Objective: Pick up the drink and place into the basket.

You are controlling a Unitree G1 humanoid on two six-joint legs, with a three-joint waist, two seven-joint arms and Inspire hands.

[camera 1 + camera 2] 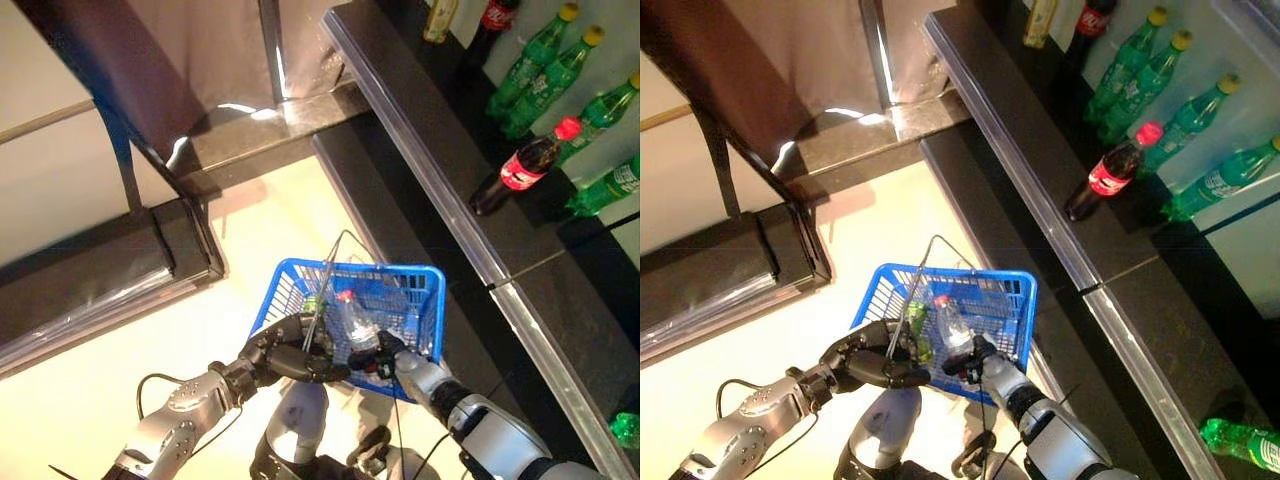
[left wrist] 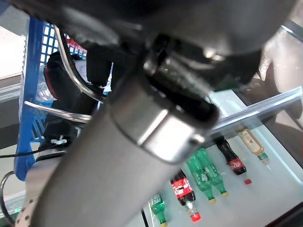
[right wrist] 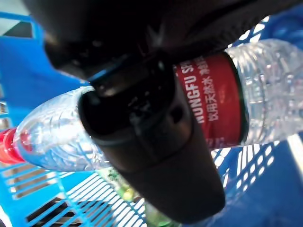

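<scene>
The blue basket [image 1: 415,290] hangs in front of me, held up by its thin wire handles [image 1: 325,275]. My left hand [image 1: 290,355] is shut on those handles at the basket's near rim. My right hand [image 1: 395,362] is inside the basket, shut on a clear water bottle [image 1: 357,320] with a red cap and a red label. The right wrist view shows the thumb [image 3: 151,142] curled across the bottle [image 3: 265,90] over the basket's blue mesh [image 3: 57,189]. A green drink [image 1: 918,325] lies in the basket beside the bottle.
A dark counter [image 1: 420,130] runs along the right, with a glossy front edge. On it stand green bottles [image 1: 545,60] and red-labelled cola bottles [image 1: 525,165]. A dark low shelf [image 1: 100,270] sits at the left. Pale floor [image 1: 270,230] lies between.
</scene>
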